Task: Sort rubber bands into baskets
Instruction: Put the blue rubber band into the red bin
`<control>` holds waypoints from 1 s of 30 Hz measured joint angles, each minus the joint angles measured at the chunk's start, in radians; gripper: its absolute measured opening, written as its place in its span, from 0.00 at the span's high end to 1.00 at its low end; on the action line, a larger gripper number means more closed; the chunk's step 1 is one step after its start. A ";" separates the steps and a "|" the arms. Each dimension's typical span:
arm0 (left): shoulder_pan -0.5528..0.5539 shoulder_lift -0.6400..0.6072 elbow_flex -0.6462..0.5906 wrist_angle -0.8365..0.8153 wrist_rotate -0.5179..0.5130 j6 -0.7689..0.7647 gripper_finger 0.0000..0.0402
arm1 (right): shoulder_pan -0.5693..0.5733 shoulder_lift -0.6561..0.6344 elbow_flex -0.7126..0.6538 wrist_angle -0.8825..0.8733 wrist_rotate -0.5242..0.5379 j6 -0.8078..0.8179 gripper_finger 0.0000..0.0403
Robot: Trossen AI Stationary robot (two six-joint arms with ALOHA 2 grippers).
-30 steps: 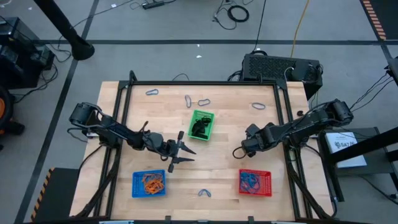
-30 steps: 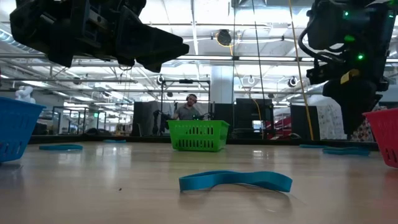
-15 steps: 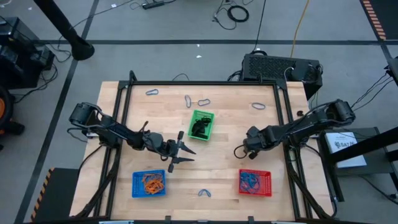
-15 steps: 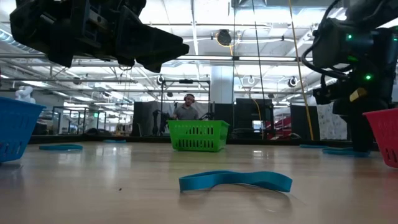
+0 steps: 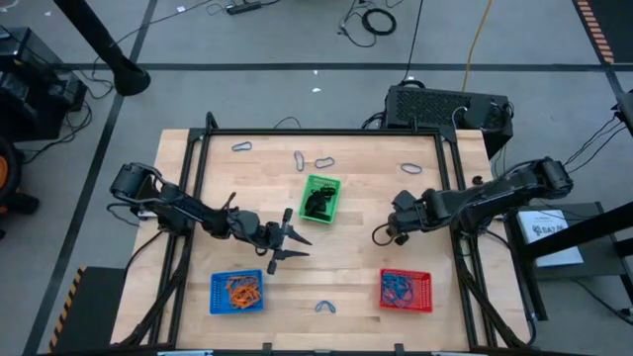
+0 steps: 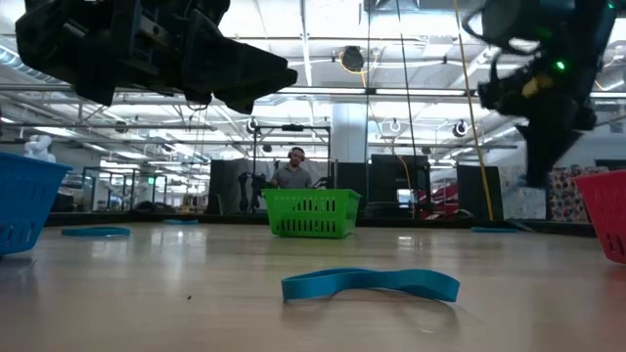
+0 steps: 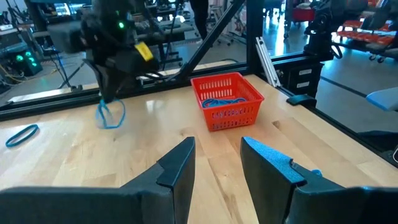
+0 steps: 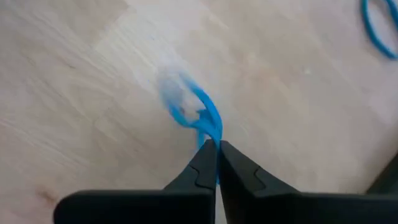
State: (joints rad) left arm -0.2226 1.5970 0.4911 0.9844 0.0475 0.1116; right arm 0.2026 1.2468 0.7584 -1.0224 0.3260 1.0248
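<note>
Now that the right gripper (image 5: 408, 215) has snapped shut on a blue rubber band (image 8: 198, 115), seen from above it hangs over bare table above the red basket (image 5: 406, 290) of blue bands; sorting can proceed. Blue basket (image 5: 237, 292) holds orange bands, green basket (image 5: 320, 199) black. The left gripper (image 5: 293, 240) waits mid-table, fingers parted, empty. Left wrist view: the band (image 7: 111, 115) dangles clear of the wood.

A wooden table (image 5: 356, 267) carries a green basket (image 5: 320, 198) at centre, a blue basket (image 5: 237, 292) lower left, a red basket (image 5: 406, 290) lower right, and loose rubber bands (image 5: 325, 307) scattered about.
</note>
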 joint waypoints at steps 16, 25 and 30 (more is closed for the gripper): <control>0.000 0.000 0.000 0.000 0.000 0.000 0.66 | 0.000 -0.012 0.035 -0.008 0.031 0.024 0.99; 0.000 0.000 0.000 0.000 0.000 0.000 0.66 | 0.000 -0.012 0.035 -0.008 0.048 0.045 0.99; 0.000 0.000 0.000 0.000 0.000 0.000 0.66 | 0.000 -0.011 0.034 -0.005 0.047 0.045 0.99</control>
State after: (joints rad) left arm -0.2226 1.5970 0.4911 0.9848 0.0475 0.1116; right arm 0.2028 1.2354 0.7925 -1.0271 0.3733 1.0695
